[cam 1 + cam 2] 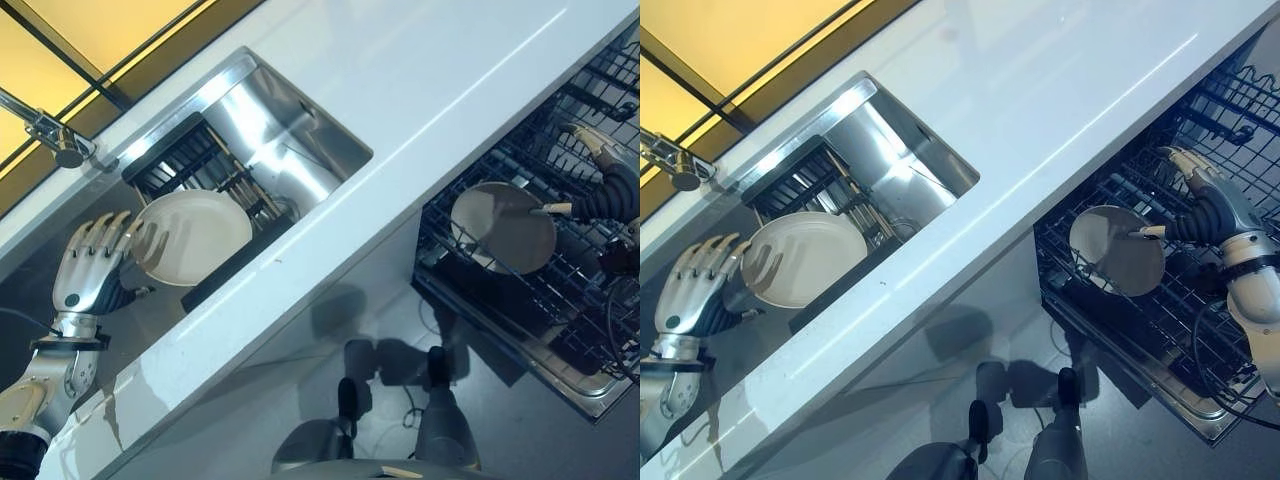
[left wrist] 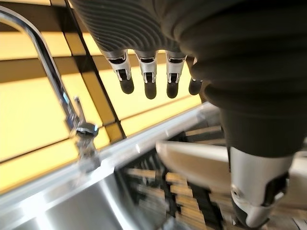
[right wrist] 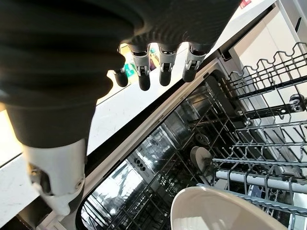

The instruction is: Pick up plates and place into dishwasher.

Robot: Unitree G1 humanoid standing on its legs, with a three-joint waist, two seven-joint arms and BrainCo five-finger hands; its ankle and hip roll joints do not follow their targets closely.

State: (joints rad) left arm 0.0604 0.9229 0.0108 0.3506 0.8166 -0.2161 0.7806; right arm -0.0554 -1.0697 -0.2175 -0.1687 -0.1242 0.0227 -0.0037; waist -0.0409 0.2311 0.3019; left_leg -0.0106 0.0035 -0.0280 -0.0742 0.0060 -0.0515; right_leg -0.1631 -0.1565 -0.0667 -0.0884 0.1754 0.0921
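I am seeing, at far left, the faucet (image 1: 50, 133) standing over the sink (image 1: 290, 140), and my left hand (image 1: 90, 265) hanging beside it with fingers (image 1: 105, 235) spread straight, gripping nothing; its fingertips are sitting just at the rim of a round, cream-white plate (image 1: 195, 235), and I cannot tell whether they are touching it. That plate is leaning on the dark rack (image 1: 190, 160) inside the sink. The white counter (image 1: 400, 110) is running across the middle. At right, a second plate (image 1: 1118, 250), same pale colour with a shallow rim, is sitting in the wire dishwasher rack (image 1: 1160, 320). My right hand (image 1: 1205, 205) is hovering just beside its edge, fingers loosely extended, thumb reaching to the rim; no grip is closing on it. I am making out no legible writing.
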